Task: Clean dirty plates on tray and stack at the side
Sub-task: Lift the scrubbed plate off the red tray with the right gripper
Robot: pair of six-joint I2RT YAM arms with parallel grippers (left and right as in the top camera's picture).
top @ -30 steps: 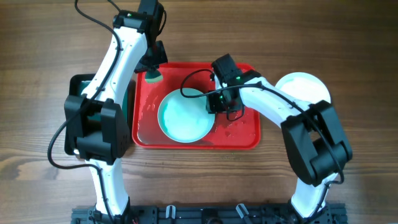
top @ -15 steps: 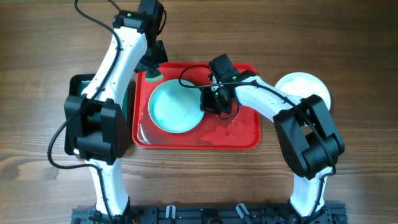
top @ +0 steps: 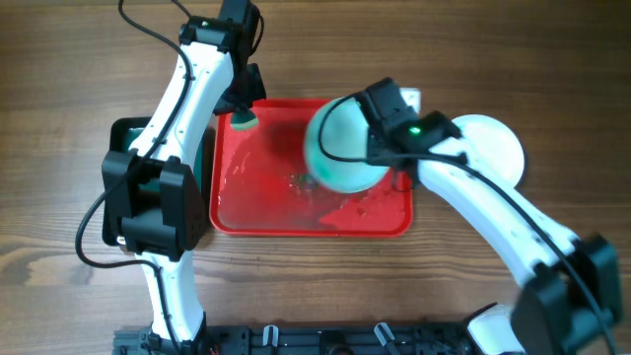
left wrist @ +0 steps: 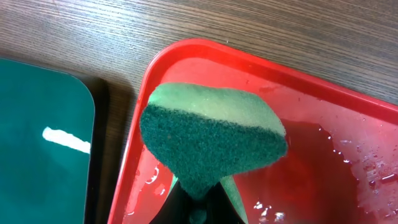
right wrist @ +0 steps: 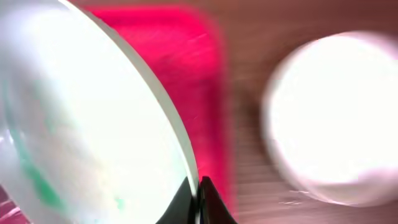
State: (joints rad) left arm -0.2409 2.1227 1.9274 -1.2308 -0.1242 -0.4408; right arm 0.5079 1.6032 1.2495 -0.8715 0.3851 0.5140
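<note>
The red tray (top: 256, 202) lies mid-table, wet, with no plate lying in it. My right gripper (top: 378, 148) is shut on the rim of a pale cyan plate (top: 340, 148) and holds it lifted above the tray's right part; the plate fills the left of the right wrist view (right wrist: 81, 124), with teal smears. White plates (top: 493, 143) sit stacked on the table right of the tray, blurred in the right wrist view (right wrist: 339, 118). My left gripper (top: 243, 116) is shut on a green sponge (left wrist: 211, 140) over the tray's far left corner (left wrist: 186, 56).
A dark green tray (top: 123, 148) with a black rim lies left of the red tray, mostly under my left arm; its corner shows in the left wrist view (left wrist: 37, 124). Water droplets lie on the red tray's floor (top: 360, 209).
My right gripper has lifted the plate off the tray floor and carried it to the right. The left arm and sponge have not moved.
</note>
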